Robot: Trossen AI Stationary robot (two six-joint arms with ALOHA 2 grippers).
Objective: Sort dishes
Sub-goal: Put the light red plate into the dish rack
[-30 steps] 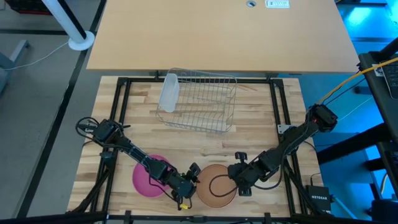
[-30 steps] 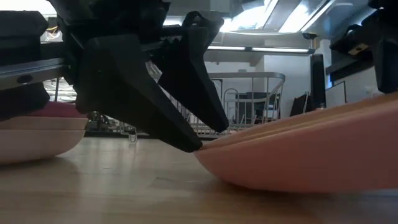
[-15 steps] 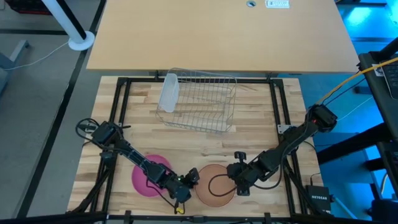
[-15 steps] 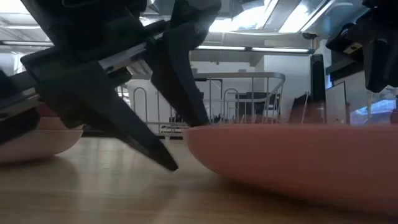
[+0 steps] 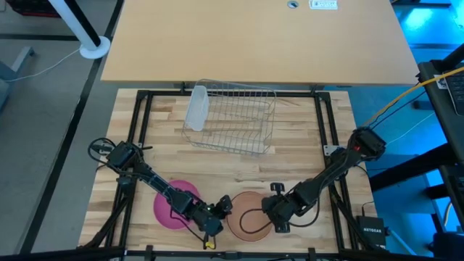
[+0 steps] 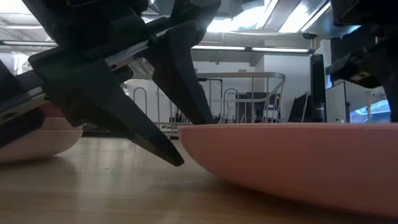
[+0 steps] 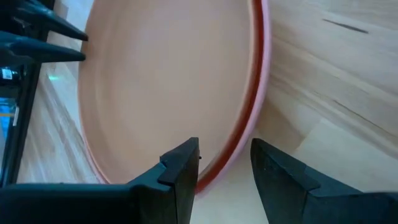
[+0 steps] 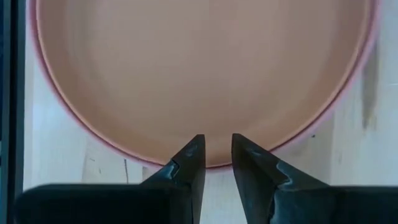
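The tan-brown plate, with a pink outer rim, lies flat on its base near the table's front edge. The magenta plate rests flat to its left, partly under my left arm. My left gripper is open and stands astride the tan-brown plate's left rim. My right gripper hangs just above the same plate's right rim, pointing steeply down. It is open by a narrow gap with nothing between its fingers. My left gripper has one finger over the inside of the tan-brown plate and the other outside it, the left rim passing between them. It slants down from the table's left. I cannot tell whether either finger touches the rim.
A silver wire rack stands at the table's far middle, with a whitish tumbler at its left end. Black frame rails run along the table's left and right sides. Bare wood lies between the rack and the plates.
The tan-brown plate was tilted with its right side raised and now lies level on the table. My left gripper has rolled about its own pointing line at the plate's left rim. My right gripper has come down toward the plate's right rim.
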